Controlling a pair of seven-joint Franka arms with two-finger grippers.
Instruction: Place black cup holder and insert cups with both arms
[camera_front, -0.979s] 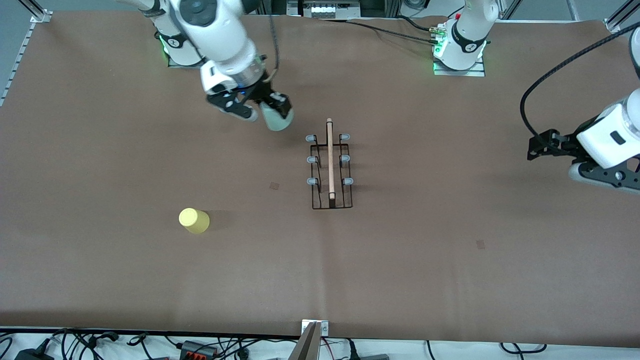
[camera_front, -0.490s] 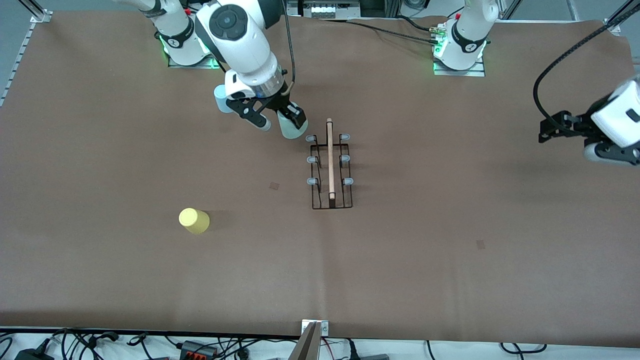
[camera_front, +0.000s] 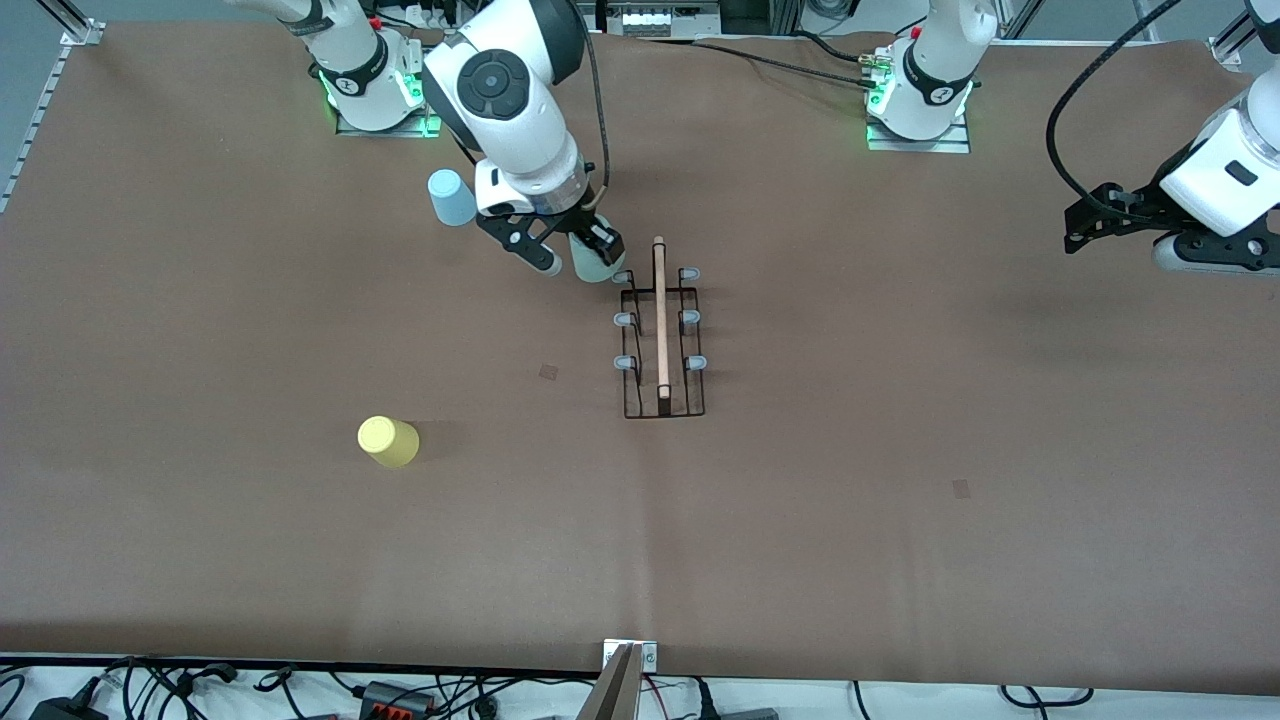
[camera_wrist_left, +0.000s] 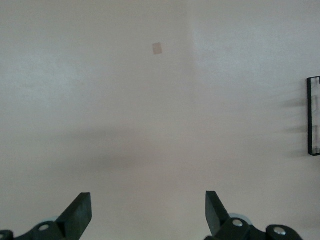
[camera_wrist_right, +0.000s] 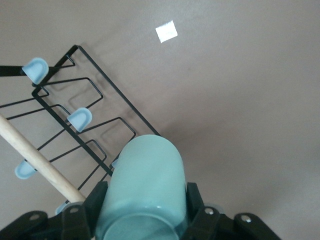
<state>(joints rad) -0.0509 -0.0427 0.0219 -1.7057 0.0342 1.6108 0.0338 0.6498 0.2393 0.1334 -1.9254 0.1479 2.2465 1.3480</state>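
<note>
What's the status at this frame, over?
Right gripper shut on mint cup, over the black cup holder end nearest the bases. Left gripper open, waiting. Blue cup, yellow cup on table. Nothing blocking.

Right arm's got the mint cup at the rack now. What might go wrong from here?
The right gripper holds the mint cup over the black cup holder's end prong, off to one side; a missed prong could push the light rack. The wooden handle runs close by and might get clipped. The left gripper waits open, so nothing steadies the rack.
</note>
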